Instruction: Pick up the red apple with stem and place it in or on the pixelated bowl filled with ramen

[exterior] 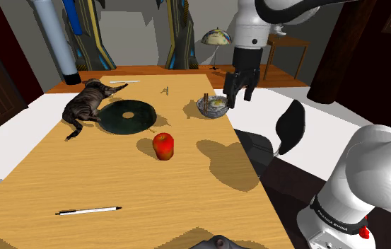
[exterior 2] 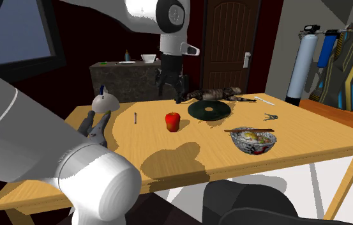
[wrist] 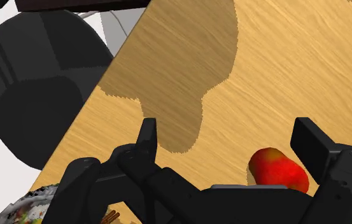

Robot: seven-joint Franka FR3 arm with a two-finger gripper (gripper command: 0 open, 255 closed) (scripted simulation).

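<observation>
A red apple (exterior: 163,146) stands upright near the middle of the wooden table (exterior: 116,184). It also shows in the second exterior view (exterior 2: 173,121) and beyond the fingertips in the wrist view (wrist: 279,170). The ramen bowl (exterior: 213,107), with chopsticks on its rim, sits by the table's far right edge in the shoulder view, and near the front right in the second exterior view (exterior 2: 253,140). My gripper (exterior: 240,96) hangs in the air beside the bowl, a short way from the apple. It is open (wrist: 228,143) and holds nothing.
A tabby cat (exterior: 88,105) lies by a dark round disc (exterior: 126,117) at the table's far left. A pen (exterior: 88,210) lies near the front edge and small keys (exterior: 164,90) at the back. A black chair (exterior: 289,127) stands past the right edge, a lamp (exterior: 215,39) behind.
</observation>
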